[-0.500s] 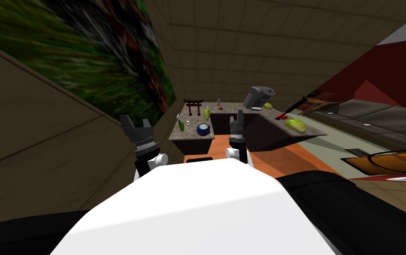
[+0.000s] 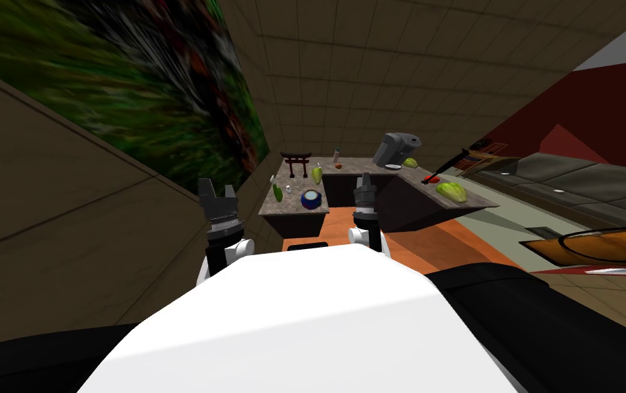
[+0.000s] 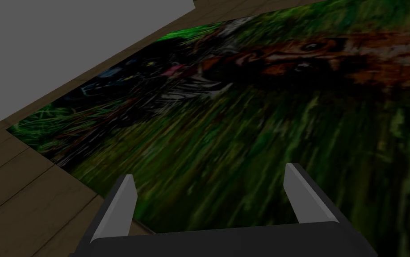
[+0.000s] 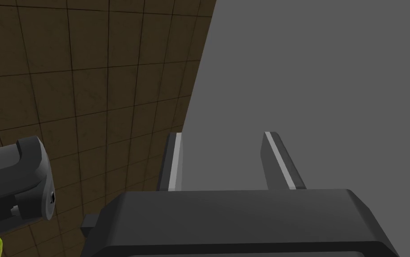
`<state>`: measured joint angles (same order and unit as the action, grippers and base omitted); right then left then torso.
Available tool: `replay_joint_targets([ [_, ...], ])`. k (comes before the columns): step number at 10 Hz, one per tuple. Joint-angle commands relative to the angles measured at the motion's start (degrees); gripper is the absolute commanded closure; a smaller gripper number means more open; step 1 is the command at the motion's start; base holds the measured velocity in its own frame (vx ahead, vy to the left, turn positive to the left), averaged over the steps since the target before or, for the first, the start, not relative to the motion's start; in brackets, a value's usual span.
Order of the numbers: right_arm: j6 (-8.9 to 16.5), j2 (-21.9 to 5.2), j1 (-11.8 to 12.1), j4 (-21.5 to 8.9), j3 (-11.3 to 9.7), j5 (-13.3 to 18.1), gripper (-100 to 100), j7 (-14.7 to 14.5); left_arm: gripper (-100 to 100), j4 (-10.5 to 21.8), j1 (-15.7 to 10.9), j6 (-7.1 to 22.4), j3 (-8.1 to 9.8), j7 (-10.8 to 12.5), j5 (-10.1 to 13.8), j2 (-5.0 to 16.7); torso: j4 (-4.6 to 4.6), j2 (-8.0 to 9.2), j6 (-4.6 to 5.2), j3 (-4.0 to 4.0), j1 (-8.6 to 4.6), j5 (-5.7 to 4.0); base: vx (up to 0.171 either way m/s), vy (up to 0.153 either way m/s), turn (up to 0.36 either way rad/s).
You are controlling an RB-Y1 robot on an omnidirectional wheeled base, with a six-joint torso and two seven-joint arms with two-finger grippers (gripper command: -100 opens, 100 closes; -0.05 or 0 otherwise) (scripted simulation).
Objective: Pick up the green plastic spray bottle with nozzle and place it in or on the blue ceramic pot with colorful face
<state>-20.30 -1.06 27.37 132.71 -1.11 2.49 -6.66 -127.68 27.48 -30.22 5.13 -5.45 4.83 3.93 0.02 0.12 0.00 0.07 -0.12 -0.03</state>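
Since half a second ago the left gripper has shifted a little toward the middle of the head view and now sits smaller there. The counter has slid slightly left with the rest of the scene, so that part is my own move.

The left gripper is raised beside the left wall, short of the counter's left wing. On its wrist camera the fingers stand wide apart with nothing between them. The right gripper is up in front of the gap between the counter's two wings. Its fingers are parted too, and hold nothing.

The bottle, green, stands on the left wing near its outer edge. The pot, blue with a pale inside, sits on the same wing near the front inner corner. The two are near each other but not touching, with a small clear thing between them. Both grippers are well apart from the bottle.

Farther back on that wing stands a dark red gate model. A grey coffee machine sits at the back right corner.
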Motion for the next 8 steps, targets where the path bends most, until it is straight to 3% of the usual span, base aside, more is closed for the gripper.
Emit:
replay_joint_targets([
  [1, 0.0, 0.0, 0.0, 0.0, 0.0, 0.0, 0, 0.0, -100, 1.25, 0.08, 0.74, 0.37, -0.27, -0.6, 2.1, 0.0, 0.0, 0.0, 0.0, 0.0, 0.0, -0.029, -0.041, -0.033],
  [8, 0.0, 0.0, 0.0, 0.0, 0.0, 0.0, 0, 0.0, -100, 8.02, 0.56, 6.22, 2.66, -1.9, -4.36, 11.99, -0.01, -0.03, 0.0, -0.02, -0.07, -0.02, -0.028, -0.054, -0.052],
])
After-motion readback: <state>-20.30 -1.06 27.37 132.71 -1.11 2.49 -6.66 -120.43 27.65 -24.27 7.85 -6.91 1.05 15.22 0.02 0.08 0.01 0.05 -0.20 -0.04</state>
